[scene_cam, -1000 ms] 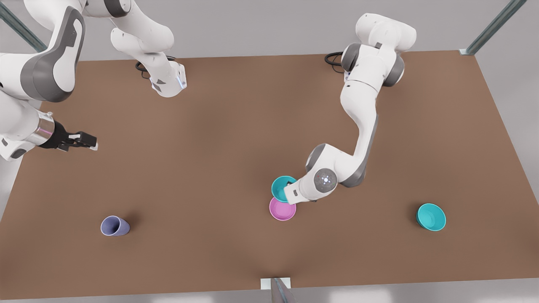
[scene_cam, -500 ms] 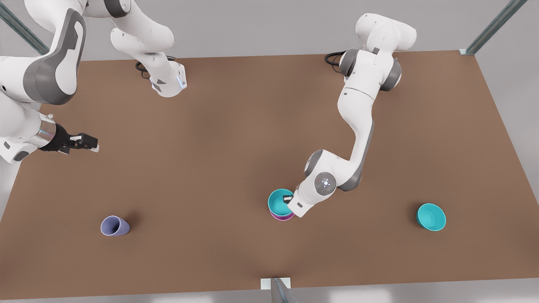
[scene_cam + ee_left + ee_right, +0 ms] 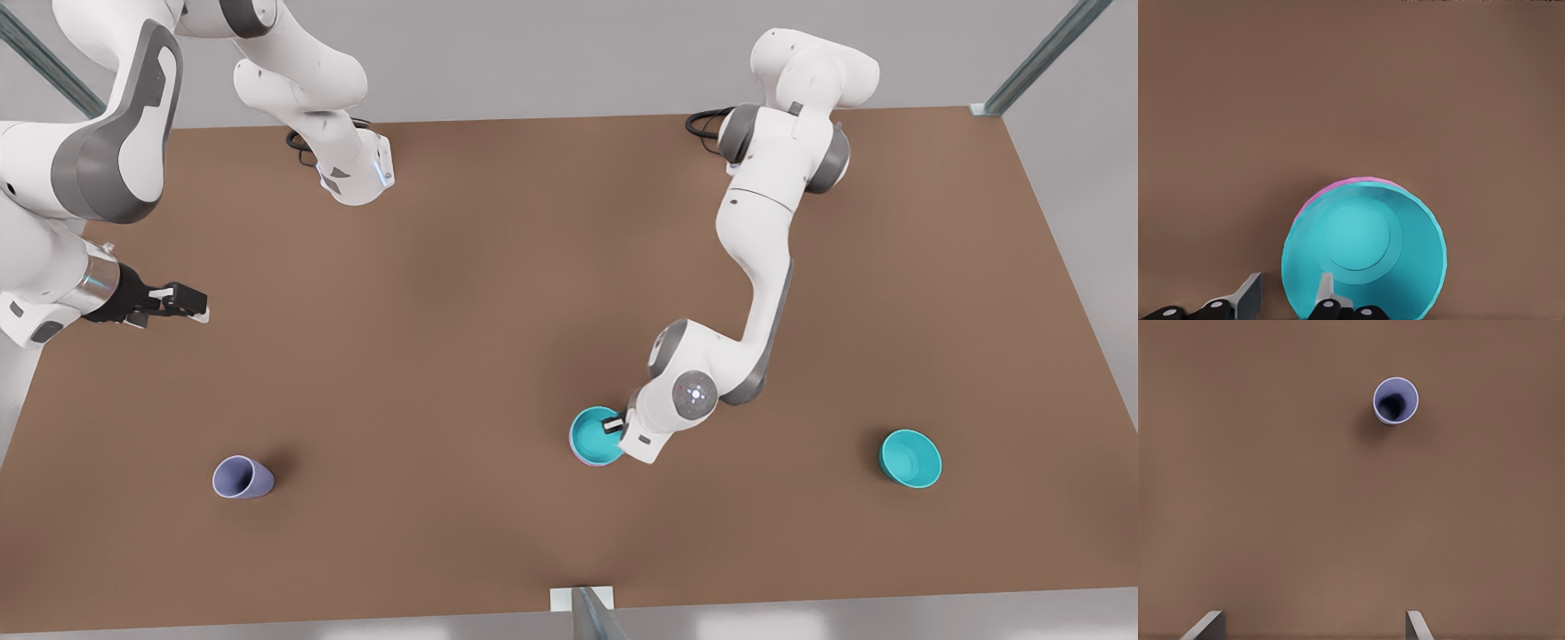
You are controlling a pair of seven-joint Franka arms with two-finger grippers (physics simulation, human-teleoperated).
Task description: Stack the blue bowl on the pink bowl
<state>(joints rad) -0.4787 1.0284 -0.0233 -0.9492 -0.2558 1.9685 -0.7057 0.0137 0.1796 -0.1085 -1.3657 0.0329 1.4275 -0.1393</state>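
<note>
The blue bowl (image 3: 594,436) sits nested in the pink bowl (image 3: 1338,187), whose rim peeks out beneath it, near the middle of the brown bench (image 3: 498,267). The left tool (image 3: 1290,297) straddles the bowl's wall, fingers spread apart. A second teal bowl (image 3: 910,458) lies well apart. The right tool (image 3: 182,302) waits, fingers apart, above the bench near the lavender cup (image 3: 1395,401).

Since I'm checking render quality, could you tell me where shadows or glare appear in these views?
Front view: soft shadow beside the lavender cup, no harsh glare on the table. Left wrist view: the blue bowl is shaded darker on its right and lower wall, faint sheen. Right wrist view: the cup's interior is dark, small shadow beside it.
</note>
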